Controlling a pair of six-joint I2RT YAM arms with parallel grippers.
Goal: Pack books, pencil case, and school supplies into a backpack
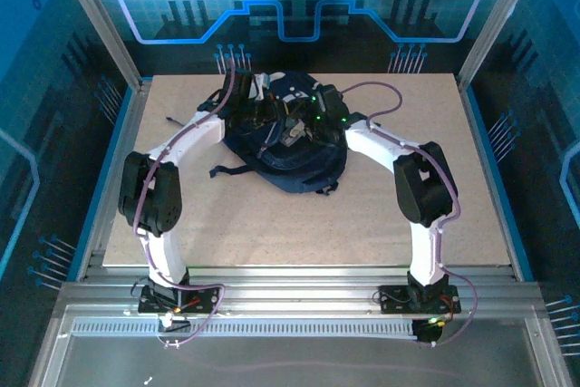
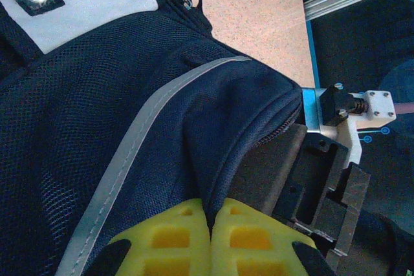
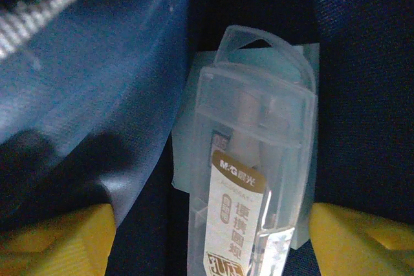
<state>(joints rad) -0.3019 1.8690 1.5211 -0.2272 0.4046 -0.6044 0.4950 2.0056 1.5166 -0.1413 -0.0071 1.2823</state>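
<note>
Pinching backpack fabric, left pincer seemingly closed.

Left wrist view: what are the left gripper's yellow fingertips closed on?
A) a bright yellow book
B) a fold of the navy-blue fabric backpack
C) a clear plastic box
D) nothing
B: the left gripper pinches a fold of the navy-blue fabric backpack between its touching yellow tips.
</note>
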